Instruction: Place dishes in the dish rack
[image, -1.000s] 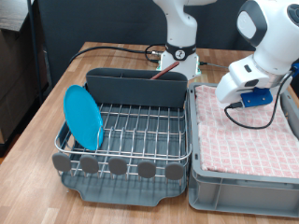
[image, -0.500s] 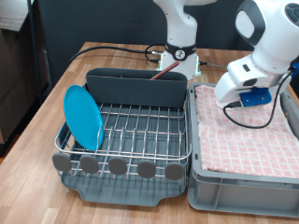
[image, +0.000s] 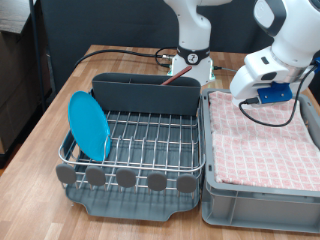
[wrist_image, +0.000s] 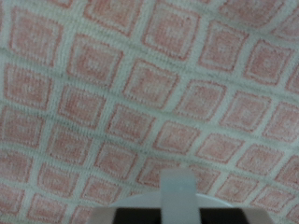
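The light-blue plate (image: 89, 125) stands on edge in the silver wire dish rack (image: 150, 140), at the exterior view's left side of it. The rack's dark grey caddy (image: 146, 93) lies along its far edge and round dark discs (image: 125, 178) line its near edge. My gripper (image: 262, 97) hangs above the far part of the grey crate's pink checkered cloth (image: 265, 140). Its fingers do not show clearly there. The wrist view is blurred: it shows only the cloth (wrist_image: 140, 84) close up and a pale blur (wrist_image: 177, 191) at the picture's edge. The white cup is partly in view, held in my gripper.
The grey plastic crate (image: 215, 200) stands right beside the rack on the exterior view's right. The arm's base (image: 190, 65) and black cables (image: 120, 52) are at the back of the wooden table (image: 40, 160). A dark cabinet stands at the exterior view's left.
The hand has risen a little, away from the cloth. The plate and rack have not moved.
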